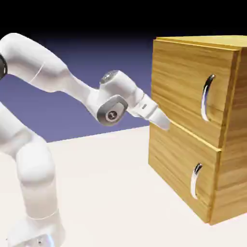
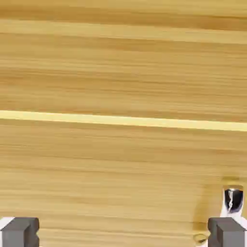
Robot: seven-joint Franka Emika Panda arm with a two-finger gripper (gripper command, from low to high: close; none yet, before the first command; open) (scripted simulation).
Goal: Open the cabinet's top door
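1. We have the boxy light-brown wood-grain cabinet point(image 1: 185, 123) on the exterior view's right, standing on the pale tabletop point(image 1: 111, 193).
2. Task part: the large upper rectangular wood-grain door point(image 1: 181, 82) is closed, sitting flush above the shorter lower wood-grain panel point(image 1: 178, 161). We see that panel closed too.
3. The long curved silver handle point(image 1: 207, 98) sits on the upper door, toward the exterior view's right edge of it. The smaller curved silver handle point(image 1: 195, 181) is on the lower panel, below the first.
4. Our white jointed arm point(image 1: 72, 79) reaches across from the exterior view's left. Its white hand point(image 1: 149, 110) angles down toward the exterior view's right, near the level of the seam between the two fronts, well apart from the long handle in that view.
5. Jaws are wide apart, nothing between them. We read that off the square grey fingertips point(image 2: 20, 232) in the hand view's bottom corners.
6. Hand view is filled with wood grain, crossed by a pale yellow strip point(image 2: 123, 119). A silver handle end shows low on its right, partly behind one fingertip; we can't tell which handle.
7. Contact between hand and cabinet: can't tell from these views.
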